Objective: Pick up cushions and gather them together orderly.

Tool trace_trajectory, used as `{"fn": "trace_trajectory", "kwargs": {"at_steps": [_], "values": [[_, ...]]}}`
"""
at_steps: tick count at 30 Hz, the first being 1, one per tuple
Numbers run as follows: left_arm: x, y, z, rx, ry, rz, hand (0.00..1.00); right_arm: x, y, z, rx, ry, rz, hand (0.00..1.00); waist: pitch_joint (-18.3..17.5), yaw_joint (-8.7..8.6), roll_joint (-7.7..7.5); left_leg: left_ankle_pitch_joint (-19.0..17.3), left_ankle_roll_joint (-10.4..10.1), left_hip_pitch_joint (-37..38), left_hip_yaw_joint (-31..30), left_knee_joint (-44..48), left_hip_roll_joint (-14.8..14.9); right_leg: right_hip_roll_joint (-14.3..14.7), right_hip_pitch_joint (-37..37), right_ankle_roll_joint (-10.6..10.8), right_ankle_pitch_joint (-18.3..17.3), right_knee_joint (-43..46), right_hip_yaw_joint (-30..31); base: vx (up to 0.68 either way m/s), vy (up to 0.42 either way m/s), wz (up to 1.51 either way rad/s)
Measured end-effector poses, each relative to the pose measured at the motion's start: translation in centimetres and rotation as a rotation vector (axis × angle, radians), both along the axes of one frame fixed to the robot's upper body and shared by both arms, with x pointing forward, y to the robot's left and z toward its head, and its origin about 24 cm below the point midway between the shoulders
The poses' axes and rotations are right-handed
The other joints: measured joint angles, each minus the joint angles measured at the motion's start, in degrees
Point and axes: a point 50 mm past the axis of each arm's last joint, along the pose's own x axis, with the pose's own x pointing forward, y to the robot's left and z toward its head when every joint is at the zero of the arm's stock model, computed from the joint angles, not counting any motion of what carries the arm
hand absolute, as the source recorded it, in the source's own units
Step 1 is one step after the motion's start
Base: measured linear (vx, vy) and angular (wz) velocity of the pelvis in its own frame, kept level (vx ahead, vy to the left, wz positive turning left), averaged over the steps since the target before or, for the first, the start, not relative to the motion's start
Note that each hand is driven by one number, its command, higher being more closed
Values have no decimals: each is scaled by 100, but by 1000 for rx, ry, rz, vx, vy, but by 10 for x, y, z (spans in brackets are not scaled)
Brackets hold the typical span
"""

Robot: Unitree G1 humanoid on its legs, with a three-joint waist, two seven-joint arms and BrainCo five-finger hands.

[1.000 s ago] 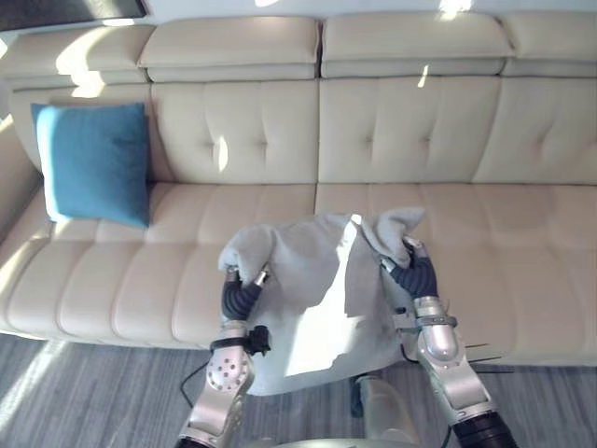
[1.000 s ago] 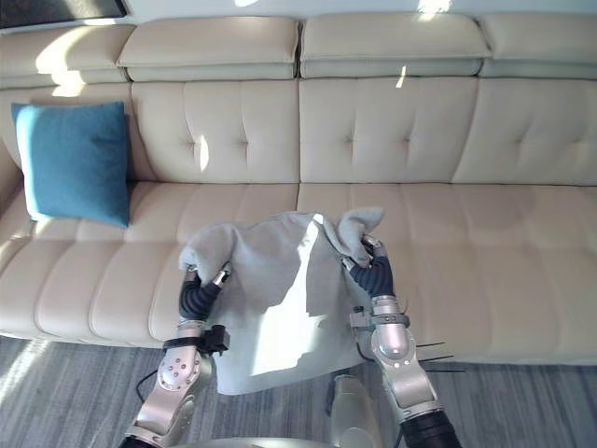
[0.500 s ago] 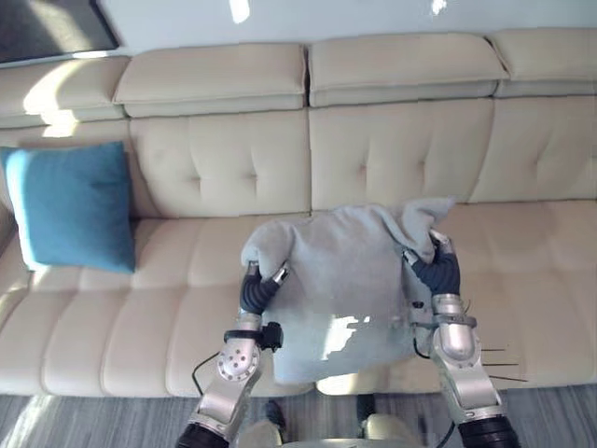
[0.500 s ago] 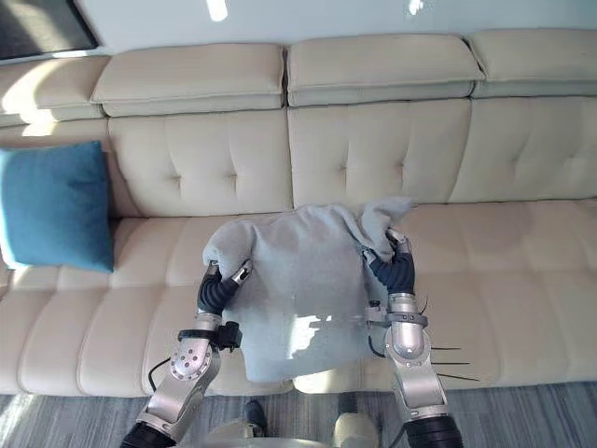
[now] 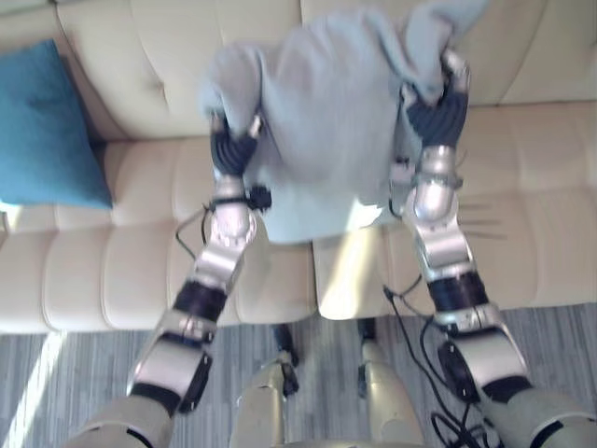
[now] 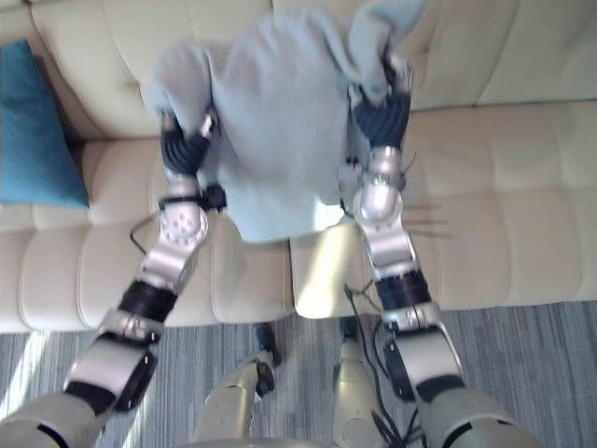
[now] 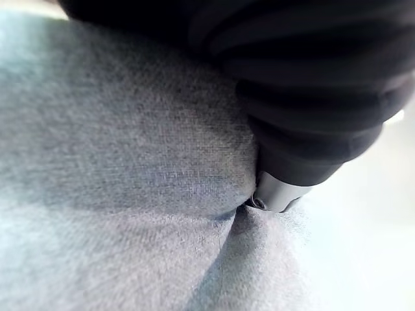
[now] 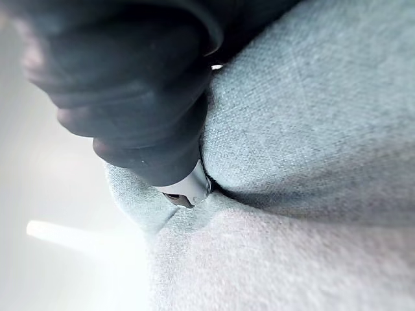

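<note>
The grey cushion [image 5: 326, 103] hangs in the air over the middle of the sofa [image 5: 550, 168], in front of the backrest, carried between both hands. The left hand [image 5: 231, 147] grips its left edge. The right hand [image 5: 437, 107] grips the upper right corner, where the cloth bunches up over it. In the wrist views the left fingers [image 7: 275, 194] and the right fingers [image 8: 188, 188] are sunk into the grey fabric, which creases around them, so both hands are clenched on the cover.

This looks like the carrying step. The blue cushion [image 5: 42, 131] leans on the backrest at the robot's left end of the sofa, well apart from the grey one.

The grey cushion looks soft and limp, and its lower edge sags below the hands. The robot should hold it high enough that this edge clears the seat. Both arms should travel straight forward together at a steady spacing, so the cover neither slackens nor pulls out of a pinch. The cushion should go down bottom edge first, upright against the backrest at the middle of the sofa, well apart from the blue one. The fingers should let go only once it rests there.
</note>
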Motion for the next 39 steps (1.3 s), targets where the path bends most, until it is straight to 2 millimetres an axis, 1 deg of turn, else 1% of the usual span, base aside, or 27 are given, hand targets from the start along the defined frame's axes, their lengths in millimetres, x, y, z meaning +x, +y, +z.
{"fn": "trace_trajectory", "kwargs": {"at_steps": [1,2,3,4,6,7,8,9,10,11,12,13,14,15,16,20,21,24,28,31,32,33,35,36,37,38,39], "values": [[5,-1,35,2,-70,25,100,3,1,26,25,-54,-31,100,153,6,-9,141,9,-174,-47,-86,-15,1,-211,-6,23,71,-36,-139,-33,23],[6,-2,49,6,-98,30,100,2,1,37,39,-77,-39,100,226,14,-8,221,17,-221,-62,-148,-32,-5,-288,-12,31,98,-49,-134,-31,23],[6,-2,77,7,-158,55,100,2,1,58,75,-121,-57,100,384,21,1,362,25,-317,-109,-266,-57,-18,-431,-42,63,135,-114,-101,-23,19],[5,-1,96,3,-194,69,100,1,2,72,103,-144,-62,100,480,17,-1,456,28,-379,-143,-353,-72,-19,-510,-50,85,141,-146,-115,-22,26],[0,-2,143,1,-270,100,100,-3,7,105,151,-198,-76,100,670,-10,18,745,26,-567,-261,-676,-123,-30,-766,-70,129,154,-285,-107,-22,27],[-2,-3,152,-1,-286,105,100,-4,7,112,167,-209,-78,100,674,-7,19,823,27,-618,-285,-787,-137,-39,-860,-71,130,169,-316,-92,-19,23],[-6,-3,168,-3,-313,113,100,-5,8,124,188,-221,-84,100,698,-2,16,979,24,-721,-329,-990,-156,-62,-1032,-74,133,186,-368,-54,-11,13],[-6,-2,172,-4,-317,115,100,-6,8,127,192,-223,-84,100,702,-3,20,1002,25,-756,-337,-1016,-159,-63,-1069,-74,133,187,-381,-45,-16,14],[-9,-3,182,-7,-331,118,100,-8,7,136,201,-240,-89,100,710,9,24,1078,-20,-862,-372,-1079,-171,-70,-1193,-74,133,192,-409,-19,-16,9],[-10,-4,187,-9,-338,119,100,-10,6,140,203,-252,-92,100,722,23,35,1141,-29,-903,-406,-1149,-185,-73,-1250,-74,133,197,-429,-9,-14,21],[-15,-6,197,-10,-362,116,100,-15,5,150,211,-280,-95,100,808,24,87,1238,-75,-973,-507,-1248,-206,-74,-1324,-74,132,202,-510,8,-5,19],[-20,-8,205,-11,-385,110,100,-19,4,157,219,-303,-99,100,867,67,90,1296,-146,-1042,-545,-1335,-217,-75,-1428,-74,132,215,-528,17,1,17],[-22,-9,210,-11,-398,106,0,-22,2,161,220,-317,-101,100,886,112,97,1342,-124,-1134,-565,-1371,-224,-76,-1562,-74,131,263,-532,23,8,4],[-24,-10,213,-12,-408,103,0,-23,1,164,224,-325,-103,0,892,150,105,1380,-167,-1246,-582,-1394,-225,-81,-1706,-74,128,322,-534,28,19,7],[-26,-10,216,-14,-414,103,0,-23,-3,165,237,-326,-108,0,933,174,127,1413,-211,-1363,-627,-1393,-225,-93,-1832,-75,127,395,-547,31,27,9],[-26,-9,218,-30,-406,105,0,-23,-9,165,261,-316,-121,0,1014,278,127,1472,-239,-1691,-628,-1391,-211,-135,-2237,-99,82,606,-569,30,58,6],[-27,-6,219,-58,-410,101,0,-25,-10,167,266,-326,-121,0,1016,295,126,1472,-240,-1786,-625,-1388,-198,-153,-2352,-102,69,671,-570,7,51,2],[-29,-2,220,-107,-414,90,0,-32,-11,171,292,-361,-120,0,1017,301,125,1472,-240,-1881,-601,-1379,-211,-185,-2526,-84,36,826,-530,-1,68,3],[-32,-5,216,-113,-439,63,0,-43,-20,171,342,-420,-128,0,1016,305,124,1465,-244,-2055,-554,-1226,-210,-192,-2722,-83,-64,1074,-472,-33,38,6],[-30,1,204,-126,-435,62,0,-45,-28,160,357,-431,-140,0,1017,303,123,1437,-269,-2168,-529,-1125,-141,-169,-2795,-87,-61,1120,-470,-51,15,-1],[-27,7,197,-133,-417,67,0,-44,-36,153,367,-427,-154,0,1017,302,123,1416,-243,-2168,-511,-1084,-118,-153,-2811,-88,-62,1172,-462,-74,-4,-7],[-25,14,190,-125,-405,76,0,-45,-46,149,384,-429,-164,0,1015,303,118,1355,-160,-2172,-472,-1003,-87,-127,-2810,-89,-61,1210,-441,-92,-19,-8],[-26,27,184,-137,-407,94,0,-49,-62,145,388,-443,-188,0,1013,299,115,1297,-84,-2191,-425,-859,-52,-77,-2810,-90,-61,1268,-399,-87,-39,-12],[-29,44,181,-172,-414,94,0,-53,-81,143,410,-463,-153,0,1006,298,100,1262,-37,-2198,-371,-739,-11,-68,-2803,-103,-51,1291,-355,-80,-43,-17],[-31,55,179,-190,-419,102,0,-57,-92,141,413,-476,-152,0,1005,297,98,1245,-14,-2197,-340,-677,18,-63,-2788,-110,-44,1294,-338,-96,-51,-16],[-33,63,178,-202,-426,110,0,-58,-98,140,406,-480,-149,0,1009,287,93,1197,-20,-2174,-308,-660,44,-42,-2758,-102,-53,1288,-322,-68,-37,-14],[-35,78,173,-229,-422,118,0,-58,-110,130,397,-462,-137,0,1014,280,82,1178,-14,-2065,-262,-662,96,4,-2642,-97,-58,1248,-309,-105,-77,-13]]}}
